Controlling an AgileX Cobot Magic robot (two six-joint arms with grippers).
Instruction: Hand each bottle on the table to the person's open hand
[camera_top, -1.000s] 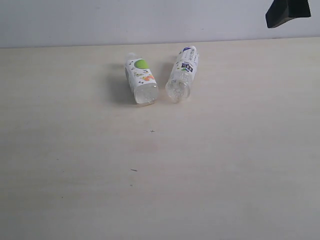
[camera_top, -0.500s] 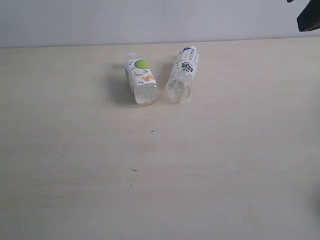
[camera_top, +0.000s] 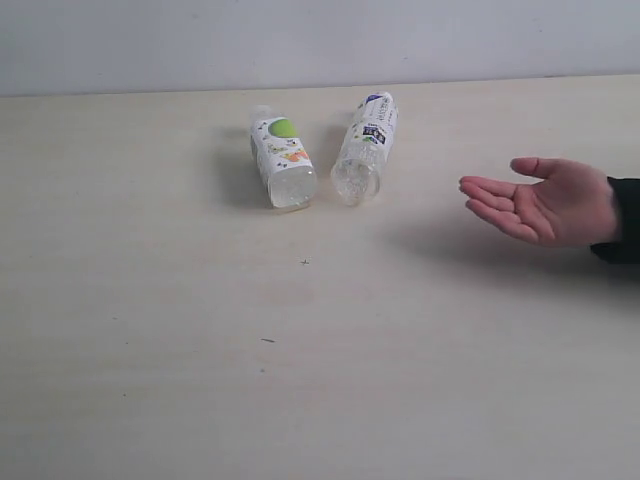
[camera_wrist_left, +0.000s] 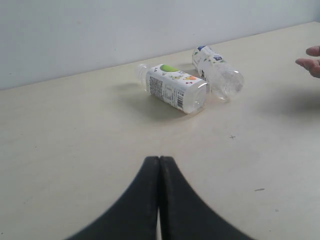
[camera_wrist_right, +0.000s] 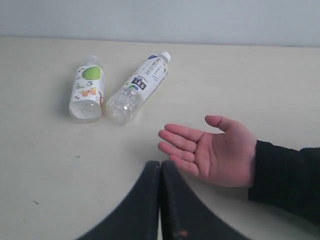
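Note:
Two bottles lie on their sides near the table's (camera_top: 150, 300) far edge. The green-and-white labelled bottle (camera_top: 281, 159) (camera_wrist_left: 175, 88) (camera_wrist_right: 87, 93) is on the left, the white-and-blue labelled bottle (camera_top: 364, 148) (camera_wrist_left: 218, 72) (camera_wrist_right: 138, 86) just right of it. The person's open hand (camera_top: 545, 202) (camera_wrist_right: 215, 150) hovers palm up at the right, dark sleeve at the wrist; its fingertips (camera_wrist_left: 311, 61) show in the left wrist view. My left gripper (camera_wrist_left: 159, 159) is shut and empty, well short of the bottles. My right gripper (camera_wrist_right: 160, 163) is shut and empty, well short of the hand. Neither gripper shows in the exterior view. The other bottles are out of view.
A pale wall (camera_top: 300, 40) runs behind the table's far edge. A few tiny dark specks (camera_top: 304, 262) mark the tabletop in front of the bottles.
A dark object at the upper right corner left the exterior view. The person's open hand has come in from the right, palm up. The bottles have not moved.

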